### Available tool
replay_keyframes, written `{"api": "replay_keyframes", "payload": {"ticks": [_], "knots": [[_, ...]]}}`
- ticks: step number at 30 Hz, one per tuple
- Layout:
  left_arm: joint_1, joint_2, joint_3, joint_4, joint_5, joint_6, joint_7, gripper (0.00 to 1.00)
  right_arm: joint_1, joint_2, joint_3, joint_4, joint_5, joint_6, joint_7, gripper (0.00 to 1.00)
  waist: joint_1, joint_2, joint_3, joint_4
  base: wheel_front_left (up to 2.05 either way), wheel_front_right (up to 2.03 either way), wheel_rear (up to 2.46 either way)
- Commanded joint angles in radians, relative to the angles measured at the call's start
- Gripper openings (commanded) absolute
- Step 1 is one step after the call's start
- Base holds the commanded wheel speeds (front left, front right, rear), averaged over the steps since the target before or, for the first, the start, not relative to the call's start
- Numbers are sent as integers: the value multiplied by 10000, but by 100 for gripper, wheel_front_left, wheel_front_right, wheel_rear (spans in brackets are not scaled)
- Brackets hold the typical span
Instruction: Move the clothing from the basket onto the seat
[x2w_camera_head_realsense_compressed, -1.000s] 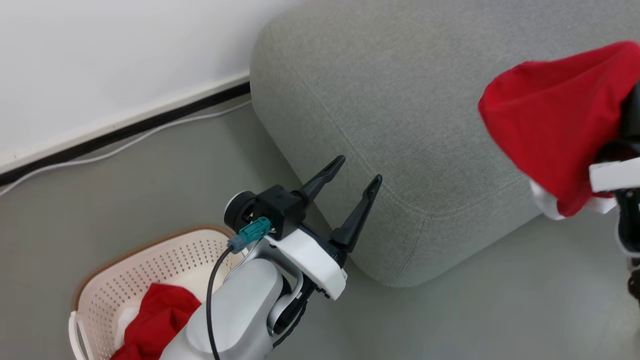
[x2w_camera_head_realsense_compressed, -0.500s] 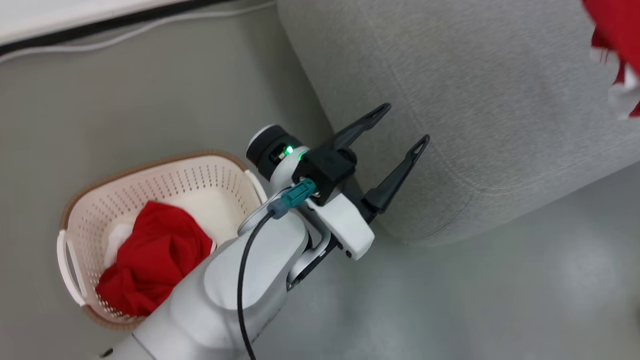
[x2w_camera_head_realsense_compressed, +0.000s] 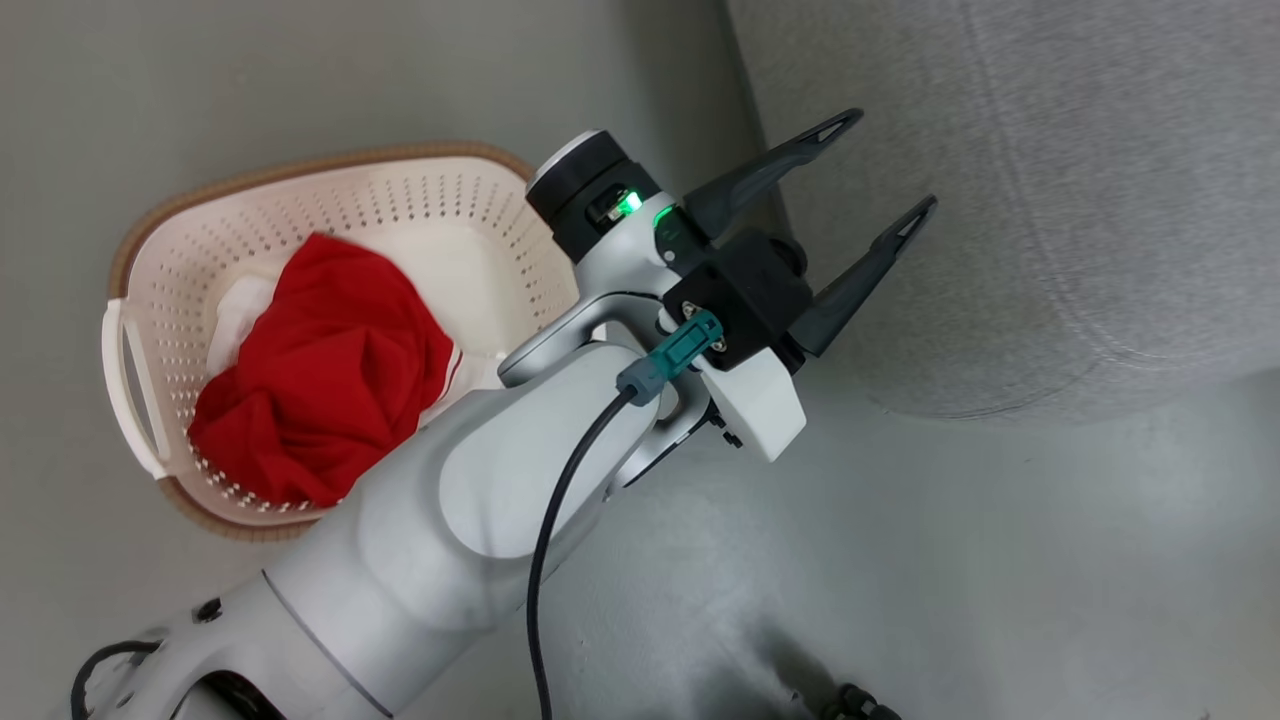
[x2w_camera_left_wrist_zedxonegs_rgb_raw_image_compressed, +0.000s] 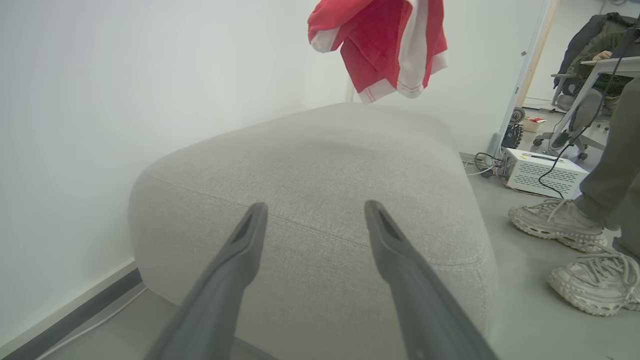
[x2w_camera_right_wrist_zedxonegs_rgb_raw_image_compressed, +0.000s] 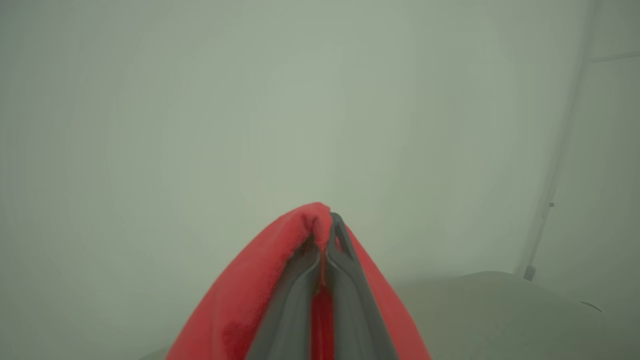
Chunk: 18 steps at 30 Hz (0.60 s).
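Pointing the left gripper at the seat, at its rounded near corner, short of the fabric. Spreading those jaws wide, gripping nothing. Clamping the right gripper tight on a red garment with white trim, cloth draping over both fingers. Dangling that garment high over the seat's far edge. Leaving another red clothing bundle crumpled in the basket, against the wall by its side handle, white cloth peeking from under it. Resting the basket on the floor near the seat's corner, apart from it. Sharing the floor with a person's pale shoes off the seat's right edge.
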Motion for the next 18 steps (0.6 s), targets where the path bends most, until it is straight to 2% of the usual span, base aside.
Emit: {"api": "replay_keyframes", "payload": {"ticks": [1,11,18], "knots": [[-334,-55,129,-255,113,93,-49,100,-95,-497,-63,-123,-148,40,-59,0,0,0,381,297,0,0,0],[-1076,-55,-570,-580,507,449,-49,100,-1465,-1149,-882,1948,-989,40,-59,0,0,0,1217,1023,0,0,0],[-1374,-55,-916,-504,517,689,-49,100,-1346,-793,-685,3089,-1156,40,-59,0,0,0,1391,1213,0,0,0]]}}
